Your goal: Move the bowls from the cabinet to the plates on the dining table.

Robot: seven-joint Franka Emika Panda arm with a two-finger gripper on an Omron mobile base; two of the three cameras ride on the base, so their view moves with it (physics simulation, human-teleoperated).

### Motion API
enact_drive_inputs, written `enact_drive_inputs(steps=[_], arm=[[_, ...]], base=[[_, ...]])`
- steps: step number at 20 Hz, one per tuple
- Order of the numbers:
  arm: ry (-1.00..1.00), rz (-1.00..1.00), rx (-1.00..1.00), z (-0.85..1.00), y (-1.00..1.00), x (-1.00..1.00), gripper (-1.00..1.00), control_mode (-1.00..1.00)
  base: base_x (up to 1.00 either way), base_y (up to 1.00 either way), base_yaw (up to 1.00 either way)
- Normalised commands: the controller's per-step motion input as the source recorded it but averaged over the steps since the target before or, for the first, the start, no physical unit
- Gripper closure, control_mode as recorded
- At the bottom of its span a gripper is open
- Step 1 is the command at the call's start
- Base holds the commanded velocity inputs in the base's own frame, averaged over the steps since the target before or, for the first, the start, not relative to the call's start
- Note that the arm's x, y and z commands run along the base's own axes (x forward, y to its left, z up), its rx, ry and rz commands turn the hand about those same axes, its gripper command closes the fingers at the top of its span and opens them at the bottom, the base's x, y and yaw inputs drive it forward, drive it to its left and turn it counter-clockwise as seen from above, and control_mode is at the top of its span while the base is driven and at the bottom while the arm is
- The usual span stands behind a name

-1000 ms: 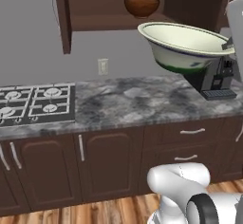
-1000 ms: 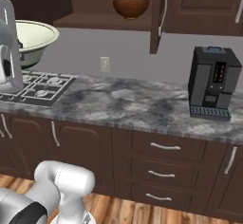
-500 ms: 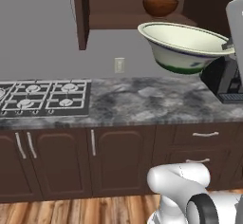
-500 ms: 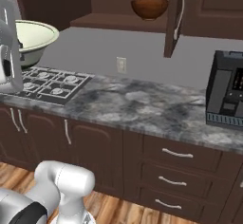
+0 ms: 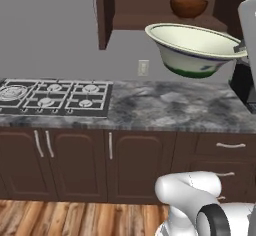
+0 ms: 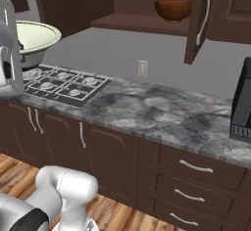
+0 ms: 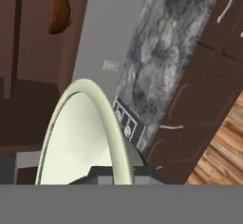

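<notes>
- Bowls: the cream-and-green bowl (image 5: 197, 50) is hanging tilted in the air above the stone counter (image 5: 170, 105), at 2 o'clock in the left base view.
- Gripper (image 7: 116, 173) is pinching that bowl's rim at its 3 o'clock side, fingers pressed tight on it.
- Wooden bowl (image 6: 172, 10) is sitting on the cabinet shelf (image 6: 142, 23), at 12 o'clock, door (image 6: 197, 19) standing open.
- Gas hob (image 5: 55, 96) is lying at 9 o'clock, well apart from the held bowl.
</notes>
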Motion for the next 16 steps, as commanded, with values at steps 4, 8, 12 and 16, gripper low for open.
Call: enact_drive_inputs(steps=[4,8,12,16], arm=[[0.00,0.00,0.00,0.00,0.00,0.00,1.00,1.00],[0.00,0.00,0.00,0.00,0.00,0.00,1.00,1.00],[0.00,0.00,0.00,0.00,0.00,0.00,1.00,1.00],[0.00,0.00,0.00,0.00,0.00,0.00,1.00,1.00]], base=[[0.00,0.00,0.25],[0.00,0.00,0.25],[0.00,0.00,0.25],[0.00,0.00,0.25]])
